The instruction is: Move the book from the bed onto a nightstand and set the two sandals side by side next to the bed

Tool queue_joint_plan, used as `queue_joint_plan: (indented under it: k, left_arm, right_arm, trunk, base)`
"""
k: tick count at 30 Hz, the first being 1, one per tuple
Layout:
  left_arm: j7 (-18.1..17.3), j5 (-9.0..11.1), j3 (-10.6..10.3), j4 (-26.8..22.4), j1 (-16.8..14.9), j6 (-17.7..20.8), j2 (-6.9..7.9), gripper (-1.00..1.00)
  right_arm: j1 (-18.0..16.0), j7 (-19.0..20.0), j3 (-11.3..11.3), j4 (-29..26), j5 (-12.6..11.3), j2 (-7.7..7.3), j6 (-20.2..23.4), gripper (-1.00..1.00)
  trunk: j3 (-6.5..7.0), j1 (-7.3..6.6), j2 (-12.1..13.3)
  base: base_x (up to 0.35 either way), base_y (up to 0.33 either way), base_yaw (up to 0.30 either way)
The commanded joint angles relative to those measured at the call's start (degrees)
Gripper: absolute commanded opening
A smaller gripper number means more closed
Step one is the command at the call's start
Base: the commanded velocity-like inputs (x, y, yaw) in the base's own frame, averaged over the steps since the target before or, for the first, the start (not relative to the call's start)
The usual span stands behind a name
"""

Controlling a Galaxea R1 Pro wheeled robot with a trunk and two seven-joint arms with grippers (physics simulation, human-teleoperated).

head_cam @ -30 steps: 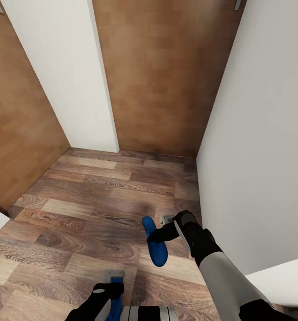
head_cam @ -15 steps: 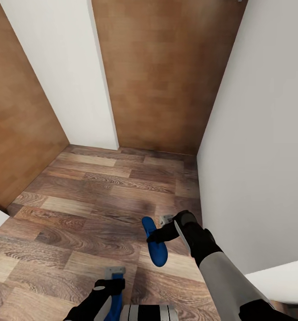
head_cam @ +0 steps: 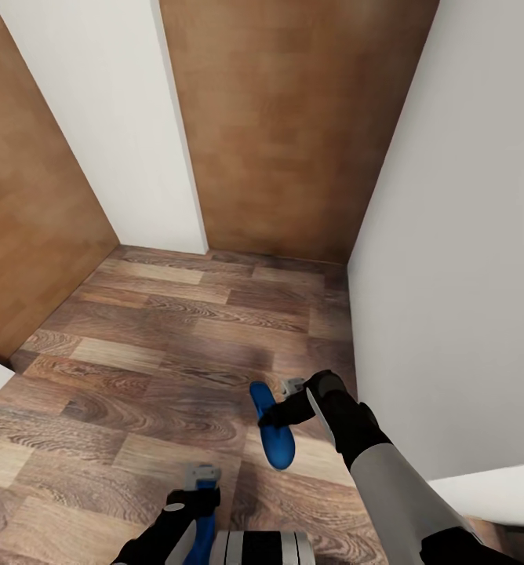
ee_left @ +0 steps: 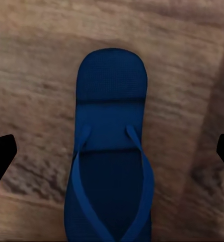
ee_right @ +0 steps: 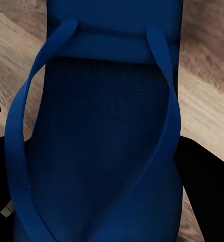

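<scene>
Where wood floor (head_cam: 152,345) meets walls (head_cam: 466,235), seemingly doors (head_cam: 285,133)

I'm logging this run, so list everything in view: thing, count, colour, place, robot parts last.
Sandals: 2, blue; one held over the floor in the right gripper, the other at the left gripper, low in the head view.
Floor: 1, brown wood planks, across the lower head view.
Walls: 2, white; one ahead on the left, one on the right.
Wood panels: 2, brown; one ahead, one on the left.
Right gripper: 1, black, shut on a sandal.
Left gripper: 1, black; its fingers stand wide of the sandal in the wrist view, grip unclear.
Arms: 2, black and grey, bottom of the head view.
</scene>
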Motion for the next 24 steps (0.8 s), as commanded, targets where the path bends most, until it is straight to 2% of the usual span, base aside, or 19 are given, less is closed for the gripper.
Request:
queue_joint_plan:
  k: [1, 3, 15, 19, 24]
  left_arm:
    - [0.45, 0.6, -0.49, -0.13, 0.0, 0.27, 0.06, 1.0]
    - [0.45, 0.6, -0.49, -0.13, 0.0, 0.25, 0.06, 1.0]
    - [0.45, 0.6, -0.52, -0.2, 0.0, -0.07, 0.08, 1.0]
    - [0.45, 0.6, -0.5, -0.21, 0.0, -0.42, 0.07, 1.0]
    - [0.48, 0.6, -0.49, -0.21, 0.0, -0.54, 0.06, 1.0]
  right_arm:
    - [-0.02, 0.42, 0.03, -0.06, 0.5, 0.01, 0.18, -1.0]
    - [-0.02, 0.42, 0.06, -0.06, 0.53, 0.01, 0.19, -1.0]
    - [-0.02, 0.42, 0.1, -0.06, 0.64, 0.01, 0.22, -1.0]
    - [-0.04, 0.42, 0.07, -0.06, 0.64, 0.01, 0.23, -1.0]
    - [-0.03, 0.42, 0.02, -0.06, 0.64, 0.01, 0.23, -1.0]
  trunk:
    - [-0.27, 0.01, -0.03]
    - [-0.71, 0.06, -0.06]
    - [-0.71, 0.06, -0.06]
    - [-1.6, 0.17, -0.11]
    - [-1.6, 0.17, -0.11]
  base:
    - [0.0, 0.0, 0.0]
    - [0.0, 0.0, 0.0]
    - [0.0, 0.0, 0.0]
    - [0.0, 0.0, 0.0]
    - [0.0, 0.0, 0.0]
